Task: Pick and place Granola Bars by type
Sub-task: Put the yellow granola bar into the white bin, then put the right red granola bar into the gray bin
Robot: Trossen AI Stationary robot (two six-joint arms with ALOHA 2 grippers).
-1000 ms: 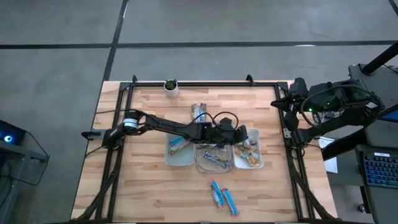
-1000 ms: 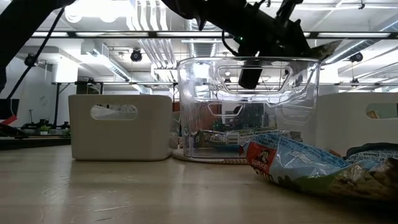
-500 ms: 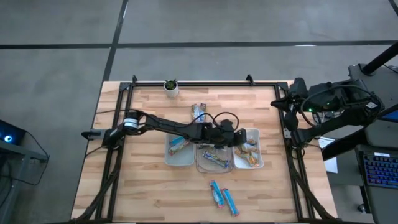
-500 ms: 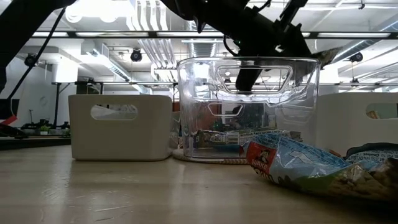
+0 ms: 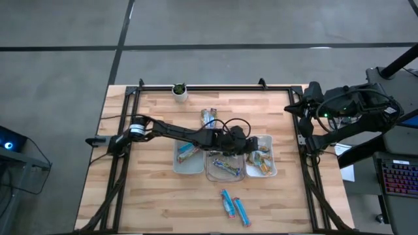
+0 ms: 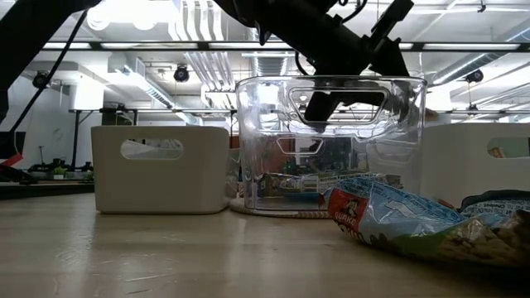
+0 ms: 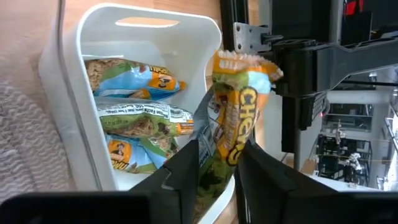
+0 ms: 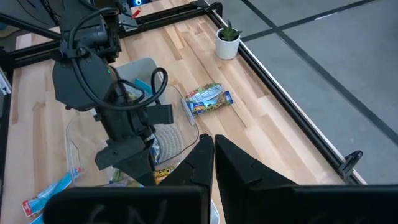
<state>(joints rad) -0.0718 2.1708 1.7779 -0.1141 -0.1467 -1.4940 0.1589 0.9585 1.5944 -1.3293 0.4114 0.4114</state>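
My left gripper (image 7: 219,154) reaches from the table's left over the right white tray (image 7: 68,81), opening around a yellow-orange and green granola bar (image 7: 235,112). In the high view this gripper (image 5: 251,145) is above that tray (image 5: 272,171). Several green-tan bars (image 7: 137,99) lie in the tray. A clear middle tray (image 5: 225,175) and a left white tray (image 5: 188,166) hold more bars. Loose bars lie on the table beyond the trays (image 5: 210,119) and near its front edge (image 5: 234,206). My right gripper (image 8: 213,149) is shut and holds nothing, raised at the table's far right corner. My left gripper is letting go of the bar's lower, green part (image 7: 216,163) between its two fingers, one on each flat side. The fingers slant down from the table's left. The bar sticks out beyond the fingertips, its crimped free end (image 7: 241,60) farthest out, lifted clear above the right tray.
A small white pot with a green plant (image 5: 179,91) stands at the table's far edge. A black frame rail (image 5: 215,87) runs around the tabletop. Two blue bars lie close to the low camera (image 6: 389,219). Bare wood shows at the table's left and front left.
My left gripper has stayed over the right tray and has tipped a little farther downward, its fingers now more slanted in the low view. The bar is still between its fingers.
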